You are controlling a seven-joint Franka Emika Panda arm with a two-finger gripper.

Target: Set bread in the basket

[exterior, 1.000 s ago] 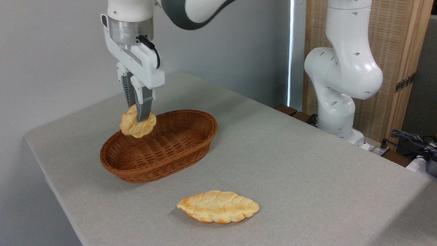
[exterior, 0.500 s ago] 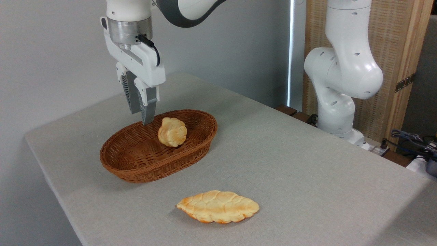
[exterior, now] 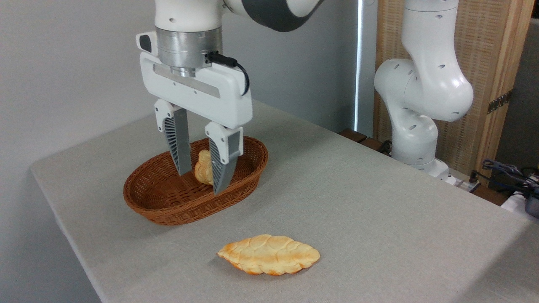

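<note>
While my gripper (exterior: 201,183) hung with fingers spread wide and empty, the bread (exterior: 204,167) lay inside the wicker basket (exterior: 168,208).

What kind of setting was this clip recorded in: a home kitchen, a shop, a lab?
Most likely a robotics lab: a white robot arm mounted beside a plain grey cloth-covered table, loose black cables at right, and bare grey walls.
</note>
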